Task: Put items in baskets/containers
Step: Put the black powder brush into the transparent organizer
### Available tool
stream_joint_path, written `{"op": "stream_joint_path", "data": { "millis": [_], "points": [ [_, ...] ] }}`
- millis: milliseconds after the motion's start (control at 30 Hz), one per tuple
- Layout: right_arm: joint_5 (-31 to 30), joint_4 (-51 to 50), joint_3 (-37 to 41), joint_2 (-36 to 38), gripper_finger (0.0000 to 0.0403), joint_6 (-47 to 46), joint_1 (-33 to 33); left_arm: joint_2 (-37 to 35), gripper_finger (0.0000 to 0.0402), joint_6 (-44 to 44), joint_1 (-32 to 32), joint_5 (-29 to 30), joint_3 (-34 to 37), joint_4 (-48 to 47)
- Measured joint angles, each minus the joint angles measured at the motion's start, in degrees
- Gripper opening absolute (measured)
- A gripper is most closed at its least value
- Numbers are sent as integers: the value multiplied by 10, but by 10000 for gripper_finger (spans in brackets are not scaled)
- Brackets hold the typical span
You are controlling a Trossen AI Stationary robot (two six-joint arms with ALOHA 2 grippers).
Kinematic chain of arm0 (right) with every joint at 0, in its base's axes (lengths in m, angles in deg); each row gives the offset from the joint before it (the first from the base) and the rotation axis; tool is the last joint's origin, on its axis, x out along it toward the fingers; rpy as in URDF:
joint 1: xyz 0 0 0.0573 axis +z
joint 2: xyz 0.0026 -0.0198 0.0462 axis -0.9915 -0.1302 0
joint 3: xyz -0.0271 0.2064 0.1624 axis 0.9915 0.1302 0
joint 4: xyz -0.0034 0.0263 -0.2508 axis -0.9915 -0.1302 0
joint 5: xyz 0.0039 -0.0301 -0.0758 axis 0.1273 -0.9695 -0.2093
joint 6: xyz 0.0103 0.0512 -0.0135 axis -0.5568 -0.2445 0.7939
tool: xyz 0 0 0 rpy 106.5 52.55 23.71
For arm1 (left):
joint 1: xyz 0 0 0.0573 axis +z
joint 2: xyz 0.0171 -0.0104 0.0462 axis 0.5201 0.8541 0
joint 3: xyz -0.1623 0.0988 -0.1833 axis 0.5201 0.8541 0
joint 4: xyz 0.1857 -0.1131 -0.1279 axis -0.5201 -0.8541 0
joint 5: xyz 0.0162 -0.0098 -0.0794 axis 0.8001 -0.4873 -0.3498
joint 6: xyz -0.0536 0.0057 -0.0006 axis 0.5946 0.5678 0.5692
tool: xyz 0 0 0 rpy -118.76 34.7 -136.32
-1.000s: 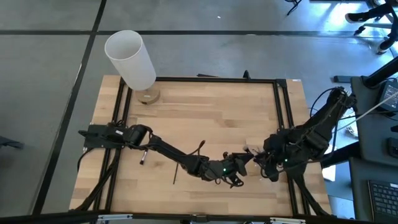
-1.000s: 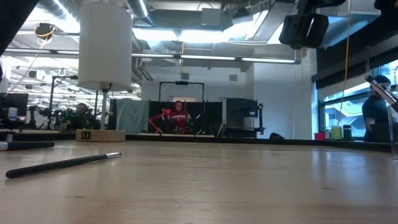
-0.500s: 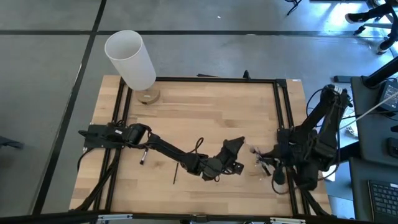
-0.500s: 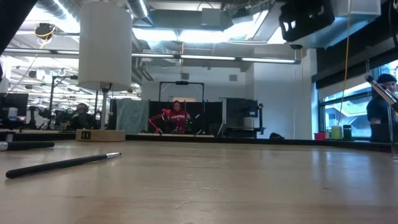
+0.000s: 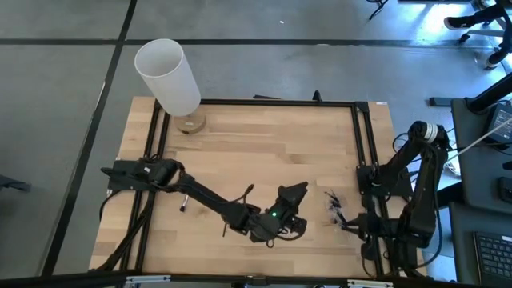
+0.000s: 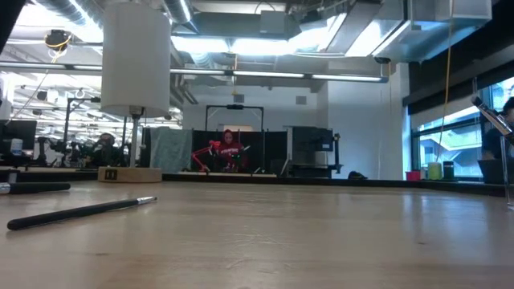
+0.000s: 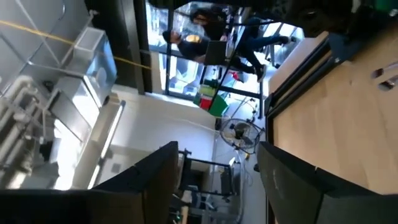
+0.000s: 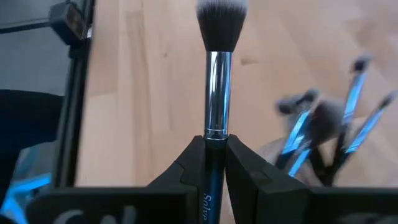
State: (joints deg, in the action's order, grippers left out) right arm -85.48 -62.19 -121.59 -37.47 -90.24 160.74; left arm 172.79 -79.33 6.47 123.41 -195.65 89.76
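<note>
We see the left gripper (image 5: 294, 196) out over the middle of the wooden table (image 5: 264, 144), toward the near edge, its two dark fingers (image 7: 155, 180) spread wide with nothing between them; its wrist view looks past them into the room and along the table's right rail. The right gripper (image 8: 216, 165) sits at the near right corner of the table, clamped on a makeup brush (image 8: 217, 87) with a silver ferrule and a dark, pale-tipped head standing straight out between the fingers. Just beside it, a cluster of brushes (image 5: 336, 212) stands upright near the right rail, heads fanned out; in the right wrist view they (image 8: 329, 134) show blue-tinted handles, and we cannot make out the walls of whatever holds them. On the left side, a dark brush (image 6: 80, 212) lies flat on the table with its pale tip pointing right, and a second dark brush (image 6: 36, 187) lies farther left. A tall white cylinder (image 5: 168, 76) on a round wooden base stands at the far left corner.
</note>
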Motion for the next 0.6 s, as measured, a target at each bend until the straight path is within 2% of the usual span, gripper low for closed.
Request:
{"op": "stream_joint_path", "data": {
  "millis": [200, 333, 400, 433, 533, 600],
  "points": [
    [1, 47, 17, -17, 47, 0, 20, -85, 201, 131, 2, 58, 0, -146],
    [4, 46, 24, -18, 53, -2, 19, -137, 195, 321, 17, 67, 0, -334],
    [18, 47, 28, -18, 55, -3, 15, -161, 194, 461, 26, 10, 0, -467],
    [28, 47, 31, -18, 57, -4, 15, -171, 194, 544, 33, -42, 0, -532],
    [45, 57, 38, -19, 68, -9, 15, -194, 194, 741, 67, -259, 0, -680],
    [49, 60, 40, -19, 79, -13, 15, -195, 194, 806, 93, -383, 1, -735]
  ]
}}
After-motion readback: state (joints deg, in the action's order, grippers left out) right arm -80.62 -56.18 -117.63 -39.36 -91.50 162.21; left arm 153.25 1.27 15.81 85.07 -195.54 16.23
